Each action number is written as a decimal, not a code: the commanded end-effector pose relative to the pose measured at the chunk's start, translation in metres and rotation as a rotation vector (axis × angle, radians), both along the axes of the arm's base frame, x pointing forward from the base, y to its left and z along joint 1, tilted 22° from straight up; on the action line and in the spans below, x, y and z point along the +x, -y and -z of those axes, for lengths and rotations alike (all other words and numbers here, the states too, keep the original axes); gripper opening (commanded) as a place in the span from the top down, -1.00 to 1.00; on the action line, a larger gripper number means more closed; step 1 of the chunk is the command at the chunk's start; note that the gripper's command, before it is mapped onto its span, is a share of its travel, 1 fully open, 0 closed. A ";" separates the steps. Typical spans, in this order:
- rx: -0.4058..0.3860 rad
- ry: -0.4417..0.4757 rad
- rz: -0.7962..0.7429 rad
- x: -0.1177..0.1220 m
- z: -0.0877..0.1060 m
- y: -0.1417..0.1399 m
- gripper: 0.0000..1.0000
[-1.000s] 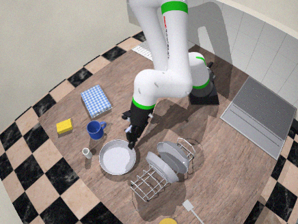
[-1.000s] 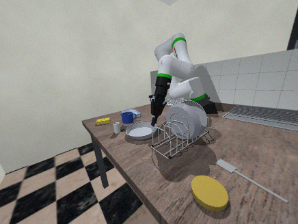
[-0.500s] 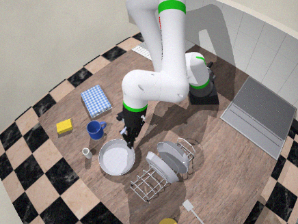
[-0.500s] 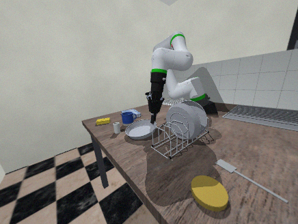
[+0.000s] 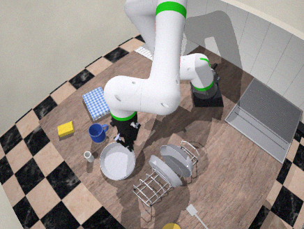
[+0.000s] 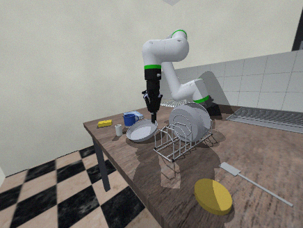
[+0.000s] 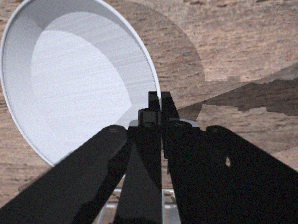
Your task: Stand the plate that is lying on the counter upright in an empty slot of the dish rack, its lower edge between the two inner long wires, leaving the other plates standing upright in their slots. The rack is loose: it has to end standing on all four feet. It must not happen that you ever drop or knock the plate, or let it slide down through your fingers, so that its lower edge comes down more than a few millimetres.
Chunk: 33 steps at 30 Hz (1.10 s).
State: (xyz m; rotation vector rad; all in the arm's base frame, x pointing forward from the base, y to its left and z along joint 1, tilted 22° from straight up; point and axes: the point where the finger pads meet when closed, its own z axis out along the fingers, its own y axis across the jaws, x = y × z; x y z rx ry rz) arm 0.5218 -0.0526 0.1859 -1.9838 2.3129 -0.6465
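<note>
The grey-white plate (image 5: 118, 161) (image 6: 142, 130) (image 7: 75, 75) is tilted, its gripped side raised above the counter. Whether its opposite edge touches the counter is unclear. My gripper (image 5: 130, 148) (image 6: 153, 121) (image 7: 158, 105) points down and is shut on the plate's rim, on the side toward the robot base. The wire rack (image 5: 141, 197) (image 6: 163, 155) (image 7: 170, 191) stands beside the plate. Two plates stand in its far part: the nearer plate (image 5: 164, 171) (image 6: 182, 121) and the farther plate (image 5: 179, 160) (image 6: 206, 116). The slots at the rack's near end are empty.
A white cup (image 5: 89, 156) (image 6: 119, 130), blue mug (image 5: 97, 133) (image 6: 129, 119), yellow sponge (image 5: 65, 128) (image 6: 104, 123) and checked cloth (image 5: 96, 103) lie beyond the plate. A spatula (image 5: 192, 210) (image 6: 230, 169) and yellow disc (image 5: 171, 226) (image 6: 213, 196) lie on the rack's other side.
</note>
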 end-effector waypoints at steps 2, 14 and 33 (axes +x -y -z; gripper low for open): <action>0.017 -0.087 0.022 0.006 -0.013 -0.001 0.80; 0.035 -0.177 0.046 0.014 -0.026 -0.002 0.80; 0.046 -0.234 0.060 0.018 -0.035 -0.004 0.80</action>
